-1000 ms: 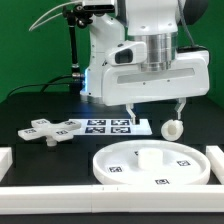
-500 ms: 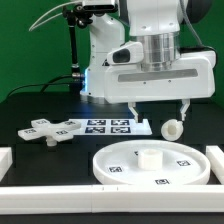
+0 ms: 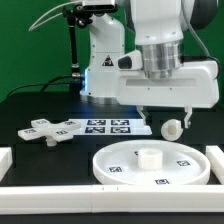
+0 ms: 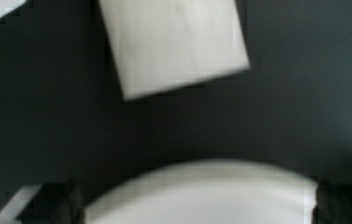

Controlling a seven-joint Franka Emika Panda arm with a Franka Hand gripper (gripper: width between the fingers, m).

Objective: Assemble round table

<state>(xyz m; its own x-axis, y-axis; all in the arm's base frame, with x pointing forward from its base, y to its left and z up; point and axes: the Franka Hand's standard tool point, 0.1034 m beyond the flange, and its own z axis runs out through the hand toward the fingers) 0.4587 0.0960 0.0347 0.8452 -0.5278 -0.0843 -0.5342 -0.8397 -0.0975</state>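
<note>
- The round disc point(image 3: 155, 165) of the table kit lies flat on the black surface point(image 3: 30, 105), at the front of the exterior view.
- The disc is white plastic with a raised rim. Small black-white tags sit around its inner face, and a short round boss point(image 3: 147, 155) stands at its middle.
- The cylinder leg point(image 3: 172, 128) lies on its side just behind the disc, towards the exterior view's right, with one round white end facing the camera. No tags can be made out on it at this size.
- The cross-shaped foot point(image 3: 50, 130) lies flat, well apart from the leg, on the exterior view's left. It is white with small dark marks on its arms.
- The marker board point(image 3: 115, 126) lies between the foot and the leg.
- The gripper point(image 3: 164, 116) hangs in front of the leg, over the disc's back edge, with its jaws spread wide. It grips nothing.
- In the wrist view a blurred white rounded shape point(image 4: 199, 195), which appears to be the disc's rim, shows between the two dim fingers.
- White border rails point(image 3: 215, 160) edge the surface around the disc.
</note>
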